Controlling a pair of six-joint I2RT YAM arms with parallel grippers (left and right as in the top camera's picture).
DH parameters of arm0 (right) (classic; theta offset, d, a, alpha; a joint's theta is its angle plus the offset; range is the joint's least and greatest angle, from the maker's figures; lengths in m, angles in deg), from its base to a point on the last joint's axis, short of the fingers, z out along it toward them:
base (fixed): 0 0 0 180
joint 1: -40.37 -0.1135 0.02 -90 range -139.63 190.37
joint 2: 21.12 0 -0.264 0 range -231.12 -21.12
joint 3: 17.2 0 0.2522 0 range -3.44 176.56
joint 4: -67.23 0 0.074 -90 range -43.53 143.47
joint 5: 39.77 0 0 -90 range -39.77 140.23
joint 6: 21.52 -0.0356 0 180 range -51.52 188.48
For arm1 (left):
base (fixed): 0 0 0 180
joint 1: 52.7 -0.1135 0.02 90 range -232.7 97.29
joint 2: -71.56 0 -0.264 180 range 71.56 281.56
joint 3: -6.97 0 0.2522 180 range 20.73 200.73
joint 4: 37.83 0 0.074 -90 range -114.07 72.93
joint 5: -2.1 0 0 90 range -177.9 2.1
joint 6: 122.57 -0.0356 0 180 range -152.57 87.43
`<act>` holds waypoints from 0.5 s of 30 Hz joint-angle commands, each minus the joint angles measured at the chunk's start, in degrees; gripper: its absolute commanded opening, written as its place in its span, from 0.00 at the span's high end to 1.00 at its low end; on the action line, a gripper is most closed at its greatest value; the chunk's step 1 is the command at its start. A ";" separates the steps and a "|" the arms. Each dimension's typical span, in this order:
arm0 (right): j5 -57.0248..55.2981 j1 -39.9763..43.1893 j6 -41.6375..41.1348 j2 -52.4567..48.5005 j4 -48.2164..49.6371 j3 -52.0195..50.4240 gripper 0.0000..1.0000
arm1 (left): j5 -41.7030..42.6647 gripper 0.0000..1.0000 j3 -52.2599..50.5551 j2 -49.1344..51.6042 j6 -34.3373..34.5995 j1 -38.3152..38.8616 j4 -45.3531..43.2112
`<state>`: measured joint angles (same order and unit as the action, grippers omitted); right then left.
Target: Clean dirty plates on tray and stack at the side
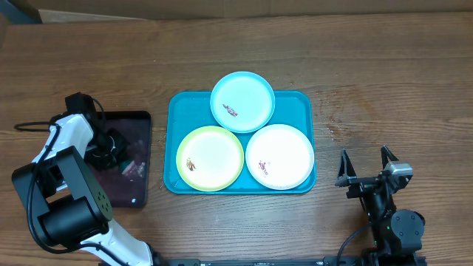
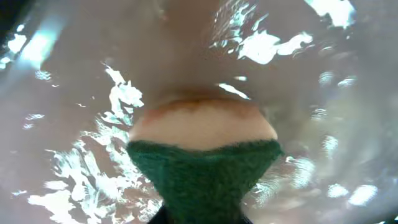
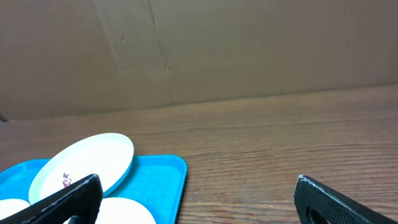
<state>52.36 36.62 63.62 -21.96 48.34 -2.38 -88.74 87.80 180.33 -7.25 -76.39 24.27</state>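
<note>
Three smeared plates lie on the teal tray (image 1: 301,102): light blue (image 1: 242,101) at the back, yellow-green (image 1: 210,158) front left, white (image 1: 279,157) front right. My left gripper (image 1: 109,148) is low over the dark tray, left of the teal tray. In the left wrist view it is shut on a sponge (image 2: 205,162) with a green pad and a tan body, close to the wet surface. My right gripper (image 1: 364,177) is open and empty on the table, right of the teal tray. Its wrist view (image 3: 199,211) shows the tray corner (image 3: 163,180) and the light blue plate (image 3: 87,163).
The smaller dark maroon-black tray (image 1: 139,191) lies at the left, glossy and wet (image 2: 74,93). Bare wooden table (image 1: 384,89) runs right of and behind the teal tray. A brown cardboard wall (image 3: 199,50) stands at the back.
</note>
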 commanded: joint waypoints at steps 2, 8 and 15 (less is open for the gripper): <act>0.04 0.35 0.20 0.61 0.46 -0.59 0.00 | -1.07 0.96 0.76 0.61 -0.02 -0.20 1.79; 0.04 0.35 0.20 0.61 0.46 -0.59 0.00 | -1.05 0.96 10.71 0.15 0.00 -0.20 12.15; 0.04 0.35 0.20 0.61 0.46 -0.59 0.00 | 3.54 0.96 28.72 -0.57 0.00 -0.20 28.46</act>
<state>52.39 36.64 63.64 -21.96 48.36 -2.38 -87.58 110.36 180.61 -7.25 -76.39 50.08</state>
